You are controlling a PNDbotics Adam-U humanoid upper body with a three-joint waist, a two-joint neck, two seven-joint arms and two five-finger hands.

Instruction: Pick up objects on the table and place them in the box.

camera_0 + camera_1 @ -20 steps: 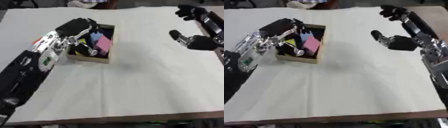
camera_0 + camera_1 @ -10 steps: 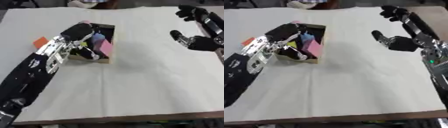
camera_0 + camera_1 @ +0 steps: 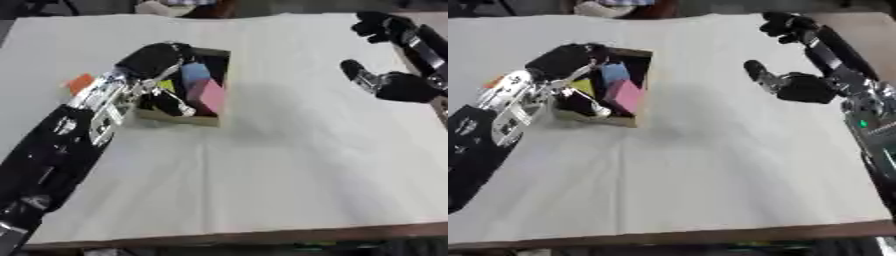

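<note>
The left hand point(image 3: 156, 59) hangs over the box point(image 3: 213, 119), fingers curled down into it; what they hold, I cannot tell. Pink point(image 3: 208, 95), blue point(image 3: 195, 73) and yellow blocks point(image 3: 165, 85) lie inside. The right hand point(image 3: 794, 86) hovers open above the white surface point(image 3: 289, 165). An orange piece point(image 3: 80, 82) sits left of the arm.

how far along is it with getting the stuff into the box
Mostly done: pink, blue and yellow blocks sit in the box. The left hand is over the box; nothing visibly held. The right hand hangs idle. An orange object remains outside, left of the box.
</note>
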